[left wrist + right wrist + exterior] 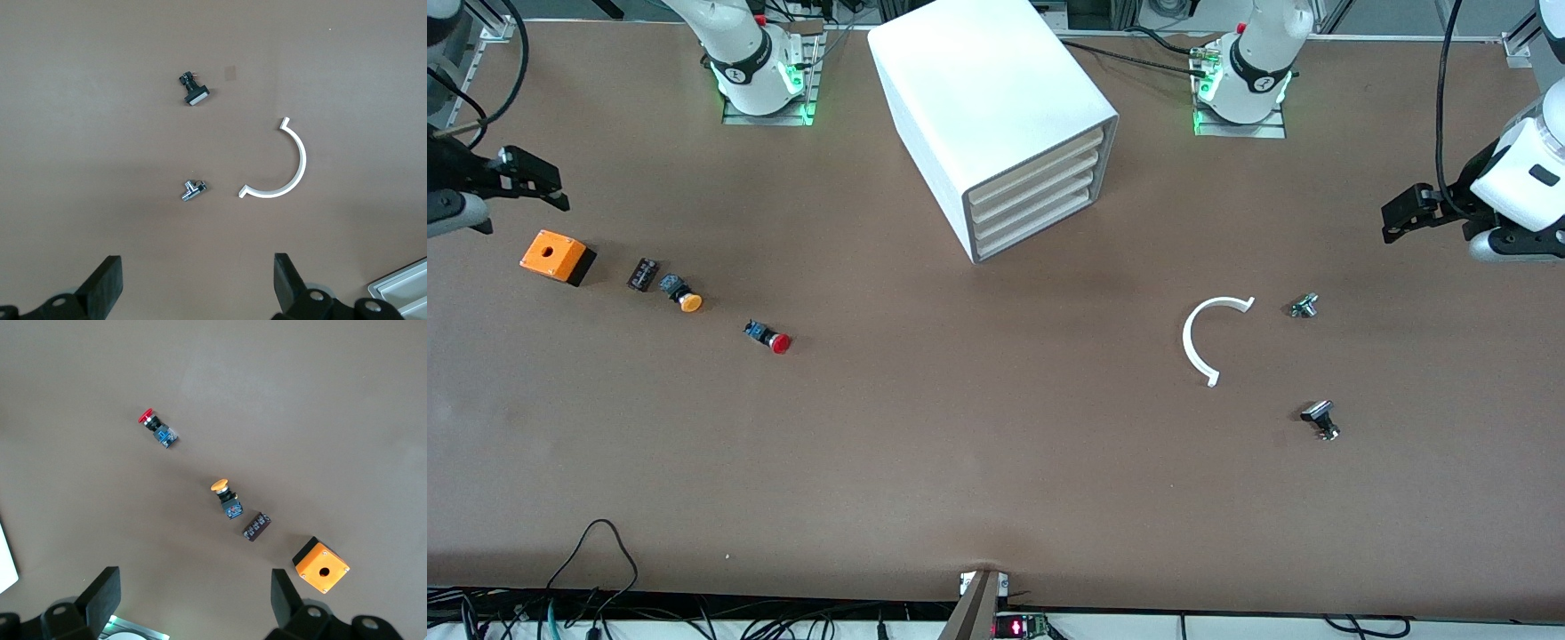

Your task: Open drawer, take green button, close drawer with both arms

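Note:
The white box cabinet stands between the two arm bases, with all four cream drawer fronts pushed in. The drawer is the lowest of them and is shut. The button is hidden from every view. My left gripper hangs open and empty over the table's edge at the left arm's end. My right gripper is likewise open and empty, over the right arm's end of the table above an orange box.
Toward the right arm's end lie the orange box, a black terminal block, a yellow-capped button and a red-capped button. Toward the left arm's end lie a white C-shaped piece, a small metal part and a black switch.

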`<act>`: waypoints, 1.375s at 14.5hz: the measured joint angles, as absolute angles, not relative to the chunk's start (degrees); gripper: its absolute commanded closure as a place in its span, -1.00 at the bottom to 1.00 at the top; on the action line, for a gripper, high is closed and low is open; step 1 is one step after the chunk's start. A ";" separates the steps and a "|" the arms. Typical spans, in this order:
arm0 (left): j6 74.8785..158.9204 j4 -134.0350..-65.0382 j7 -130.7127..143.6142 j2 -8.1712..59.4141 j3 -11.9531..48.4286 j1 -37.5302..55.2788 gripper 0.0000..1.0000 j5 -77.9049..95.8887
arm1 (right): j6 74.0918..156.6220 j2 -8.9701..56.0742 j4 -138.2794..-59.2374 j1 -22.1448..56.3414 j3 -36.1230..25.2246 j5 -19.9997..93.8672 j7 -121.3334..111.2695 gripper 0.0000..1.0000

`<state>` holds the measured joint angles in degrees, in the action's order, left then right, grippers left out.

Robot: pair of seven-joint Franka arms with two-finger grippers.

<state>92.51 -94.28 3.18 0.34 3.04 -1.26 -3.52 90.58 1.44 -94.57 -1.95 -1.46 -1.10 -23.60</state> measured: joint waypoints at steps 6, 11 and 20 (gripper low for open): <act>92.51 -94.18 3.18 0.36 3.25 -1.22 -1.00 -3.52 | 90.74 5.51 -94.55 -1.13 -1.40 -1.10 -23.61 -1.00; 92.51 -94.08 3.18 0.41 3.52 -1.23 -1.00 -3.43 | 90.74 6.14 -94.32 -1.09 -1.37 -1.10 -23.61 -1.00; 84.59 -94.69 3.12 0.85 6.67 -1.75 -1.00 -1.33 | 90.82 6.27 -94.01 -0.77 -1.03 -1.09 -27.14 -1.00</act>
<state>84.59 -94.69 3.12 0.85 6.67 -1.75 -1.33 90.82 6.27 -94.01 -0.77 -1.03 -1.09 -27.14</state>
